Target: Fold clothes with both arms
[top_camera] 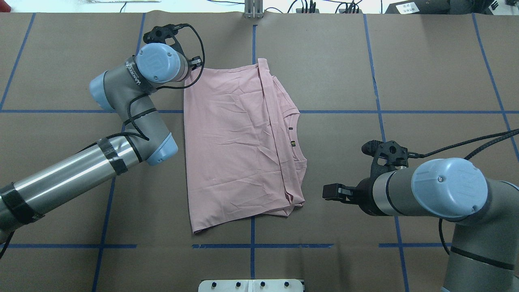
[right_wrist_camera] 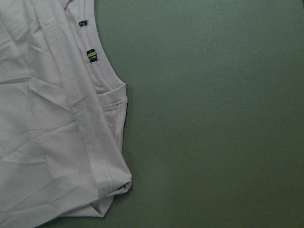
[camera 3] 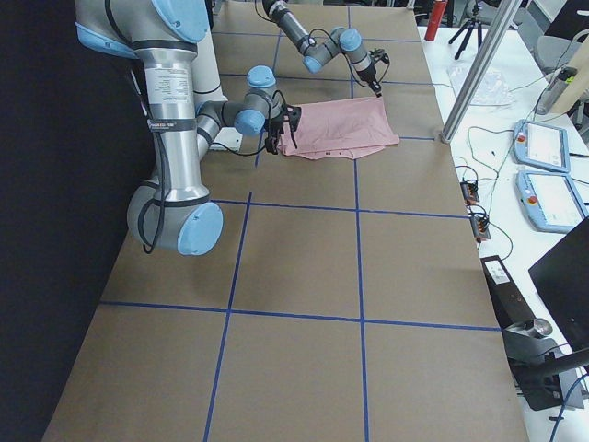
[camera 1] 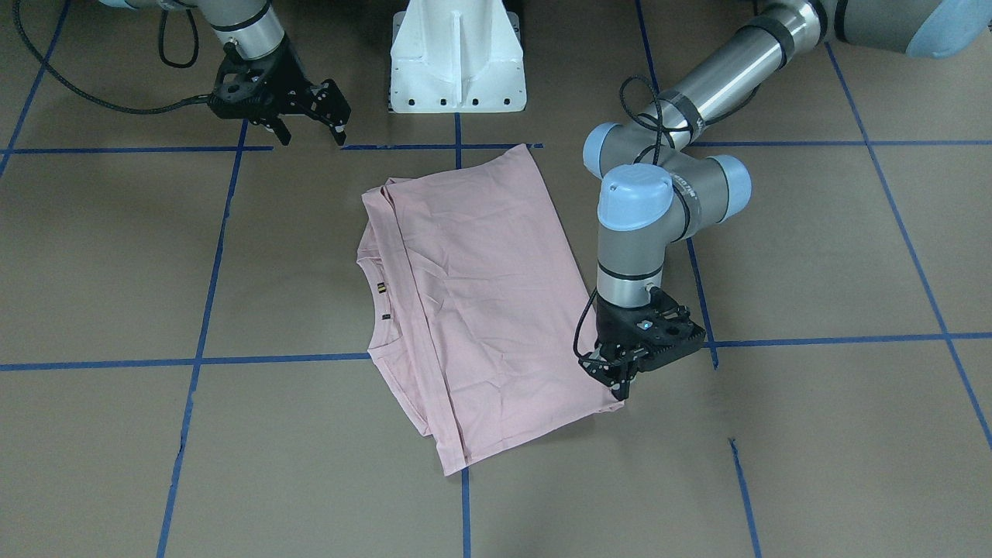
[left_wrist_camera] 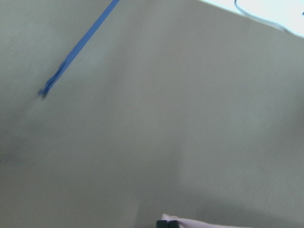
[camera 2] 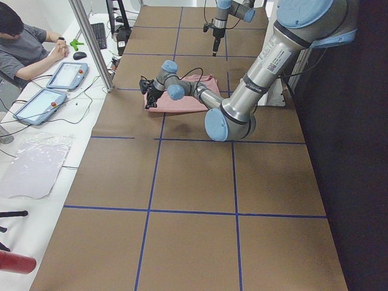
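The clothes, a light pink T-shirt [camera 1: 480, 294], lie folded flat on the brown table, collar [right_wrist_camera: 102, 71] towards my right arm's side. My left gripper [camera 1: 620, 385] sits down at the shirt's far corner, its fingers close together and apparently shut on the fabric edge. A sliver of pink cloth [left_wrist_camera: 209, 223] shows at the bottom of the left wrist view. My right gripper [camera 1: 310, 132] hangs open above bare table, clear of the shirt's near corner [right_wrist_camera: 111, 190]. From overhead the shirt [top_camera: 231, 142] lies between the left gripper [top_camera: 195, 63] and the right gripper [top_camera: 330, 191].
The white pedestal [camera 1: 457, 54] stands at the robot's side of the table, just behind the shirt. Blue tape lines [top_camera: 251, 245] grid the brown surface. Beyond the far table edge sit a person [camera 2: 24, 42], tablets [camera 2: 63, 76] and an aluminium post [camera 2: 91, 42].
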{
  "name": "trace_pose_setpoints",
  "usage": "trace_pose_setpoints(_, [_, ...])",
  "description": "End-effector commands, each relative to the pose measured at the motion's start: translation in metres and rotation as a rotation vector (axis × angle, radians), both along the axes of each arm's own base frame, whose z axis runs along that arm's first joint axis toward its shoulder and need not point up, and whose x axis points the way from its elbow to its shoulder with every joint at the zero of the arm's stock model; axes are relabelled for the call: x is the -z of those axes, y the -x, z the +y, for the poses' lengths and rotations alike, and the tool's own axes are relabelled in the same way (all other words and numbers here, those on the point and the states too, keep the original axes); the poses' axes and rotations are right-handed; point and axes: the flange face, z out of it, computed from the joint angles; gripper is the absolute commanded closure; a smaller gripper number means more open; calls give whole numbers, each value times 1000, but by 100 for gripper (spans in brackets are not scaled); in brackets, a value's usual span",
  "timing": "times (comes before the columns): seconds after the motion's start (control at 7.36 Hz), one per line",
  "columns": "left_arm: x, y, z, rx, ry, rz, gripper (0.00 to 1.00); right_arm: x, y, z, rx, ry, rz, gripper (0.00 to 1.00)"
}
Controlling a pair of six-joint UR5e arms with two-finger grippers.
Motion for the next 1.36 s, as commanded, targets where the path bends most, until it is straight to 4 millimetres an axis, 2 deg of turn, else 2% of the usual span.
trace_pose_setpoints(0.0, [18, -8, -20, 49, -101, 28, 100, -2, 1, -1, -7, -3, 7, 0])
trace_pose_setpoints(0.14, [20, -8, -20, 51, -111, 38, 20, -3, 1, -1, -7, -3, 8, 0])
trace_pose_setpoints(0.27, [15, -9, -20, 51, -107, 34, 0, -3, 2, -2, -18, -9, 11, 0])
trace_pose_setpoints(0.54, [22, -7, -13, -24, -78, 74, 0, 8, 10, -12, -50, -37, 2, 0])
trace_pose_setpoints(0.68, [3, 3, 11, -120, -32, 120, 0, 7, 8, -16, -63, -39, 6, 0])
trace_pose_setpoints(0.81, [-12, 27, 42, -170, -8, 152, 0, 6, 8, -17, -66, -45, 10, 0])
trace_pose_setpoints(0.95, [-6, 55, 70, -178, -29, 179, 0, 7, 8, -17, -67, -48, 9, 0])
trace_pose_setpoints(1.09, [2, 75, 100, -182, -14, 190, 0, 7, 8, -17, -67, -48, 9, 0])
trace_pose_setpoints(1.22, [8, 86, 126, -158, 111, 243, 0, 7, 8, -17, -66, -48, 7, 0])
